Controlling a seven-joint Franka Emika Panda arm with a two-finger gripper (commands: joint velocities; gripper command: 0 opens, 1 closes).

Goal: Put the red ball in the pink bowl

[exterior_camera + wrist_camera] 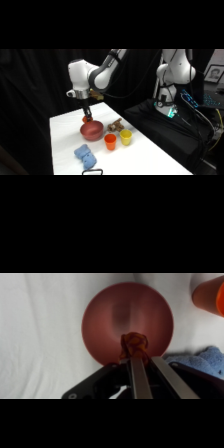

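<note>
The red ball (134,342) is pinched at the tips of my gripper (135,353), which is shut on it. It hangs over the near inner edge of the pink bowl (107,314), whose inside holds nothing. In the side view my gripper (87,117) comes straight down with the red ball (86,120) just above the far left rim of the pink bowl (92,131), which stands in the middle of the white table (145,160).
An orange cup (110,142) and a yellow cup (125,136) stand just right of the bowl, with a small brown object (116,126) behind them. A blue cloth toy (85,156) lies in front of the bowl, and a black object (92,172) sits at the table's near edge.
</note>
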